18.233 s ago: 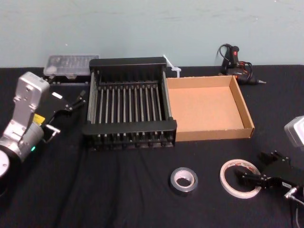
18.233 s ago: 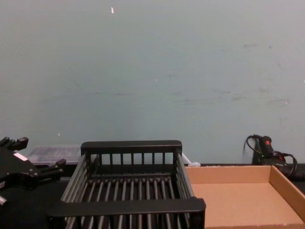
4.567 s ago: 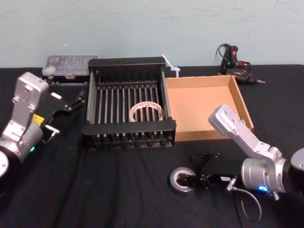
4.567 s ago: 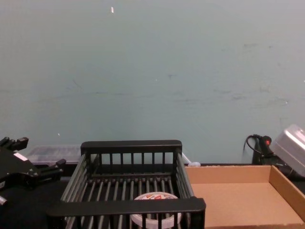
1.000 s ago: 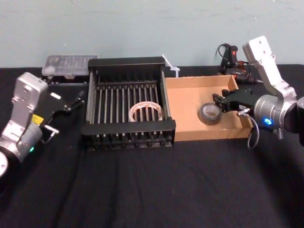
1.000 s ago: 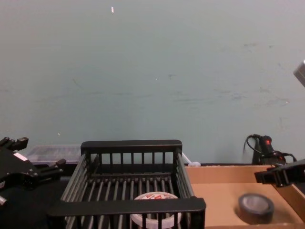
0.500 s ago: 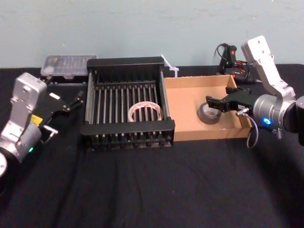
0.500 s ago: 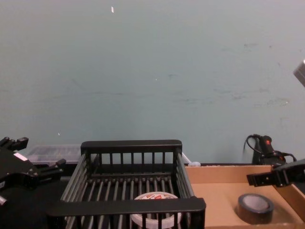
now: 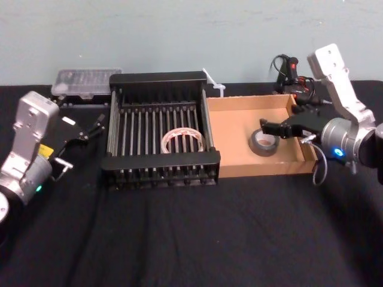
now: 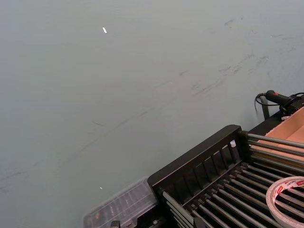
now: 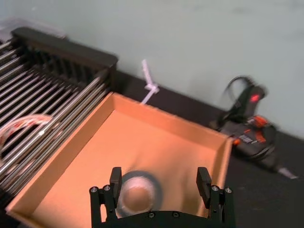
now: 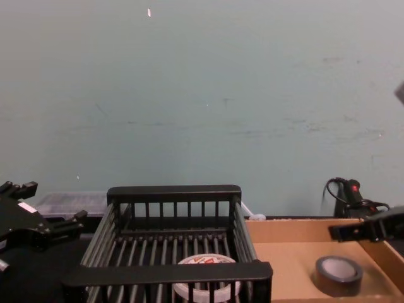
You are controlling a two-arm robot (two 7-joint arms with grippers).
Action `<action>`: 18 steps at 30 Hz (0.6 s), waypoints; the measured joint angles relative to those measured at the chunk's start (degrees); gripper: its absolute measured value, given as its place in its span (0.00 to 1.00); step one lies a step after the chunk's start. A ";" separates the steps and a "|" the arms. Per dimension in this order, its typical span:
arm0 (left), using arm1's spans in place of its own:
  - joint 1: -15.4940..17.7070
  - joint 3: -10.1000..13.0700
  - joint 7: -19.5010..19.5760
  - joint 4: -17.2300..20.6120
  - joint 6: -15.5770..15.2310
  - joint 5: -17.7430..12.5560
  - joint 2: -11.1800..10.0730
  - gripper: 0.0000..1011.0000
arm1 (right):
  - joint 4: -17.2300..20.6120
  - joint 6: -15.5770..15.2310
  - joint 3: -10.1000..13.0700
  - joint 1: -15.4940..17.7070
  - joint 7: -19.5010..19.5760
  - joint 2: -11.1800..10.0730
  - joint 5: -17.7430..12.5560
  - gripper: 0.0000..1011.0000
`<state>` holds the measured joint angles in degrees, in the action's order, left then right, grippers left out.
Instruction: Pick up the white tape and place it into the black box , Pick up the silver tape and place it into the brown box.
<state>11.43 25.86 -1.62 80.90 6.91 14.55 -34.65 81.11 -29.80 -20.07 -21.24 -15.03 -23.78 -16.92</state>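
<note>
- Right gripper [image 9: 267, 128] hangs spread wide over the shallow brown cardboard tray [image 9: 257, 169], gripping nothing.
- Dark grey-silver tape roll [image 9: 263, 143] lies flat inside the tray, toward 3 o'clock.
- Whitish red-printed tape roll [image 9: 182, 140] sits in the black slatted crate [image 9: 161, 158], toward 5 o'clock.
- Left gripper [image 9: 90, 127] is parked at the crate's 9 o'clock, fingers apart.

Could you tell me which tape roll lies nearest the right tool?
The silver tape, flat in the brown box just beneath the open right tool; the white tape sits farther off in the black box.
</note>
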 joint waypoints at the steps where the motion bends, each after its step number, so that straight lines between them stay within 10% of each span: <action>1: 0.00 0.00 0.00 0.00 0.00 0.00 0.00 0.99 | 0.26 0.60 0.32 0.31 0.53 0.07 0.31 0.99; 18: 0.00 0.00 0.00 0.00 0.00 0.00 0.00 0.99 | 1.07 26.71 3.98 8.76 15.91 1.77 13.14 0.99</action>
<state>11.43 25.86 -1.62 80.90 6.91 14.55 -34.65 82.19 -3.09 -16.08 -12.48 0.88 -22.01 -3.78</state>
